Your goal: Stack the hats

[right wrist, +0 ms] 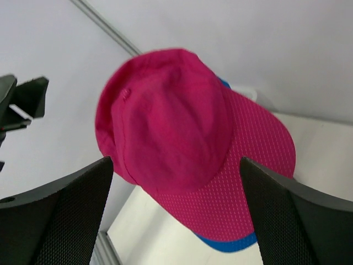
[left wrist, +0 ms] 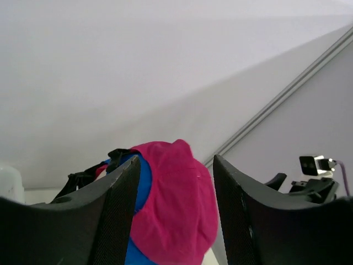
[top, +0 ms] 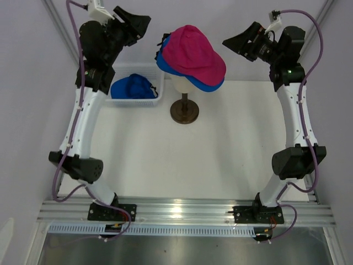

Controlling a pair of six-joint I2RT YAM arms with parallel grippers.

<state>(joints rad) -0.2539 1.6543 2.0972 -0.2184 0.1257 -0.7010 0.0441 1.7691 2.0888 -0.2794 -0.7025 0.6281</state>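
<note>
Apparently the stack was two caps high: the pink cap (top: 194,51) sat on top of a blue cap (top: 212,86), and both rested on the mannequin head (top: 177,85). The other blue cap (top: 132,87) lay crumpled in the white basket (top: 160,95) just to the left of the head. The left gripper (top: 138,22) hung high to the left of the head, its jaws apart and holding nothing. The right gripper (top: 236,40) hung to the right of the head with jaws wide apart, also empty. I judged that the step in hand was to adjust the pink cap on the head with both grippers; the last cap was still to be fetched, and the left arm was the nearer one for this. To do it well, the gripper should pinch the cap where the brim meets the crown, because the soft fabric folds easily. It should lift the cap fully above the basket wall. The brim should then turn the same way as the pink brim. A slow descent onto the head was wise, so that the stack did not slide off.
</note>
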